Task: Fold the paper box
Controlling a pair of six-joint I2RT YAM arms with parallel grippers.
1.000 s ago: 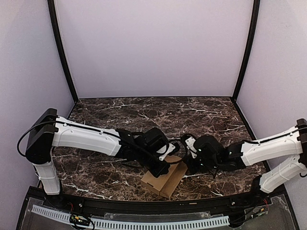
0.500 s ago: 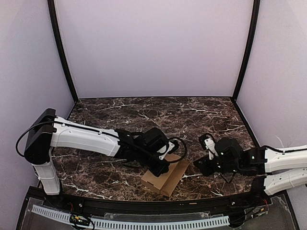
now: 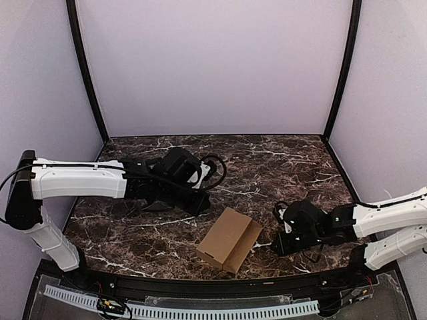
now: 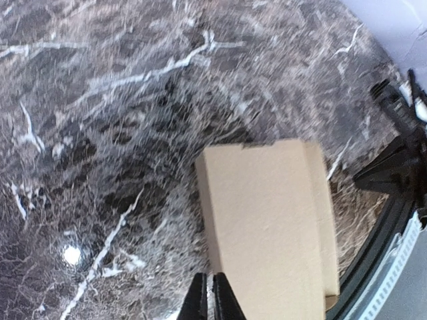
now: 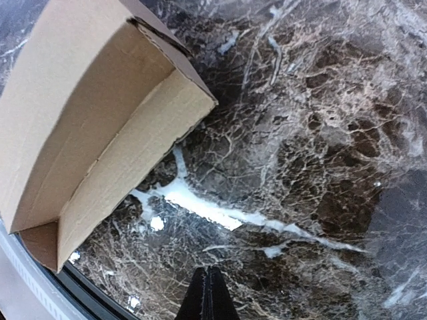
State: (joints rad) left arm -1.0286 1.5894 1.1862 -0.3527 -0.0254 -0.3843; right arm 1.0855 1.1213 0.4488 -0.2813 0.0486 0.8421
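The paper box (image 3: 229, 240) is a plain brown cardboard carton lying alone on the marble table near the front edge. It also shows in the left wrist view (image 4: 270, 220) and in the right wrist view (image 5: 87, 127), where one long side flap stands open. My left gripper (image 3: 200, 203) is shut and empty, up and to the left of the box and apart from it; its tips (image 4: 210, 301) are together. My right gripper (image 3: 279, 245) is shut and empty, low over the table just right of the box; its tips (image 5: 208, 293) are together.
The dark marble table (image 3: 267, 160) ends in a black front rail (image 3: 200, 287) just in front of the box. Lilac walls close the back and sides. A black frame part (image 4: 397, 167) shows at the right of the left wrist view.
My left gripper has lifted off the box and moved back and left. My right arm has drawn away to the right and sunk low. The box has stayed in place.
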